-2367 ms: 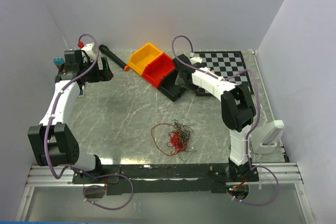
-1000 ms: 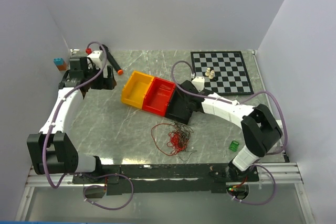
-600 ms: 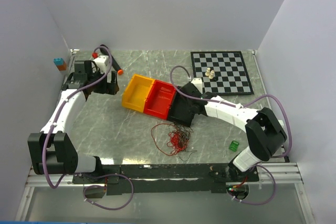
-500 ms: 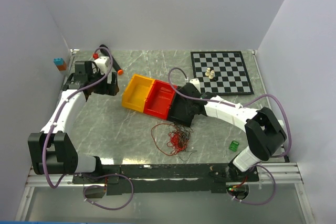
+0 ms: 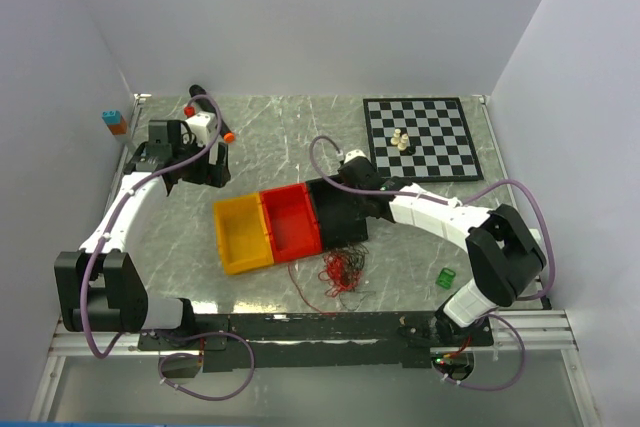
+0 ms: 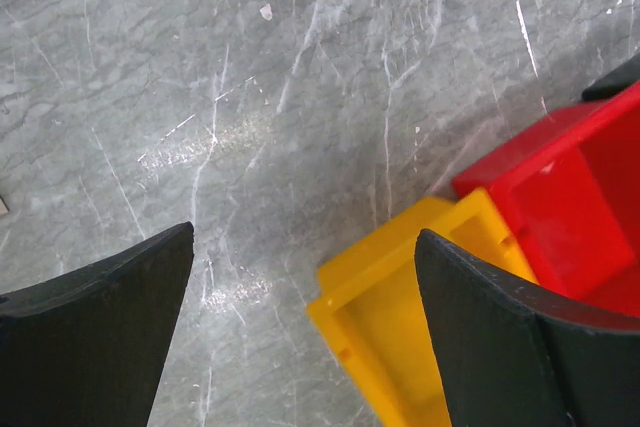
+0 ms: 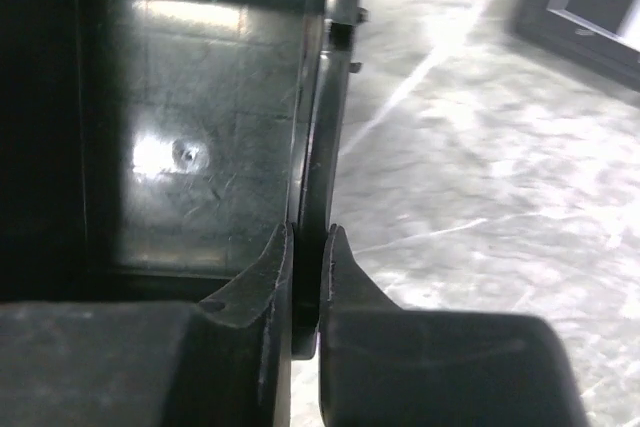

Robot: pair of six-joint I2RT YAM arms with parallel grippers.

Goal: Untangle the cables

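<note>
The cables (image 5: 341,273) lie as a loose tangle of thin red, orange and dark wires near the table's front middle. Their far edge meets a row of three joined bins: yellow (image 5: 243,235), red (image 5: 291,223) and black (image 5: 338,213). My right gripper (image 5: 347,193) is shut on the black bin's thin side wall (image 7: 318,127), the pads pinching it at the right gripper (image 7: 307,239). My left gripper (image 5: 211,162) hangs wide open over bare marble at the back left. In the left wrist view the left gripper (image 6: 303,247) holds nothing, with the yellow bin (image 6: 420,332) and red bin (image 6: 580,197) below.
A chessboard (image 5: 440,147) with a few pale pieces (image 5: 400,140) lies at the back right. A small green item (image 5: 446,276) sits at the front right. A black marker with an orange tip (image 5: 229,136) and a blue-and-orange block (image 5: 113,121) are at the back left.
The right gripper has dragged and swung the row of bins nearer and to the left, up against the tangle. The left arm has drifted slightly right, still open.
</note>
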